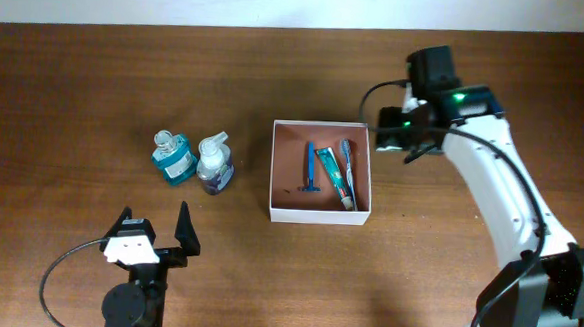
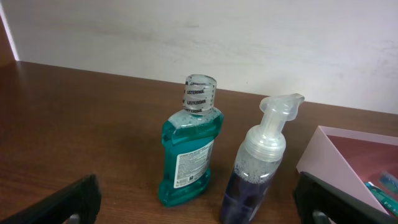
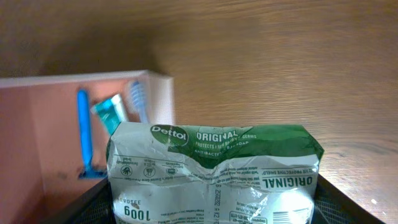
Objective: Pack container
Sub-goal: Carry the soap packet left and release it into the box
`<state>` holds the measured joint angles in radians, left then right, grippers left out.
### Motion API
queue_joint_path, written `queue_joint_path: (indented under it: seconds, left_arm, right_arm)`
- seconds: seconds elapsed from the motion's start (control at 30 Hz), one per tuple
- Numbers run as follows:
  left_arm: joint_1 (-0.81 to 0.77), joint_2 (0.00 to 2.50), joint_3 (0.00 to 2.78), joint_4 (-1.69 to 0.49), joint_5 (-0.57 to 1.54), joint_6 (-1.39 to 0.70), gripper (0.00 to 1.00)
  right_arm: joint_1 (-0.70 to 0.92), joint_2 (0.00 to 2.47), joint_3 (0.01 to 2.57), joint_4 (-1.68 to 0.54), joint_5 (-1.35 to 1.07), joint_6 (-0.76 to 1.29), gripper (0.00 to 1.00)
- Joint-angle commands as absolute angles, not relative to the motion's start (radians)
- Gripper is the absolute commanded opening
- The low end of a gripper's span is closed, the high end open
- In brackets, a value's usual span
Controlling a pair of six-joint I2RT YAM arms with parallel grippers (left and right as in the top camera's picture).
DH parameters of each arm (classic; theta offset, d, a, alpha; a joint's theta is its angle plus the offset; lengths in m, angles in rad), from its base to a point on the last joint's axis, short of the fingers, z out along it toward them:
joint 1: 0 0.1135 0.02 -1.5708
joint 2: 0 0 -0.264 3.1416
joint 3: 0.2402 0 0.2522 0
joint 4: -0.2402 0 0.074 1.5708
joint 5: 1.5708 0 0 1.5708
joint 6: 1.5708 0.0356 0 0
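The container is a square white-walled box with a reddish-brown floor at mid-table. In it lie a blue razor, a toothpaste tube and a toothbrush; all three also show in the right wrist view, razor, tube, brush. My right gripper is just right of the container's far right corner, shut on a green and white Dettol soap packet. My left gripper is open and empty, near the front edge, facing the two bottles.
A teal Listerine mouthwash bottle and a clear pump bottle with dark purple liquid stand upright side by side left of the container; both show in the left wrist view, mouthwash, pump bottle. A white wall runs along the far table edge.
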<state>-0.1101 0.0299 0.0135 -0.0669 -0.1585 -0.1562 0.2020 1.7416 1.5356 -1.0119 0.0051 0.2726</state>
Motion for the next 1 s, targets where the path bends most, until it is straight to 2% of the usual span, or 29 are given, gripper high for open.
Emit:
queue_joint_path:
  seconds: [0.0, 0.3, 0.63, 0.77, 0.97]
  left_arm:
    - [-0.109, 0.031, 0.009, -0.065, -0.170, -0.140, 0.99]
    - [-0.109, 0.031, 0.009, -0.065, -0.170, -0.140, 0.99]
    - [-0.109, 0.031, 0.009, -0.065, -0.170, -0.140, 1.00]
    - [-0.109, 0.031, 0.009, -0.065, -0.170, -0.140, 0.99]
    - [-0.109, 0.031, 0.009, -0.065, -0.170, -0.140, 0.99]
  right_arm:
    - [0.285, 1.706, 1.561, -1.015, 0.004, 0.144, 0.71]
    - [0.417, 1.706, 1.561, -1.058, 0.003, -0.219, 0.75]
    - [0.425, 1.708, 1.559, -1.084, -0.020, -0.450, 0.75]
    - [0.425, 1.708, 1.559, -1.078, -0.106, -0.611, 0.82]
    - [0.425, 1.708, 1.558, -1.077, -0.155, -0.704, 0.84]
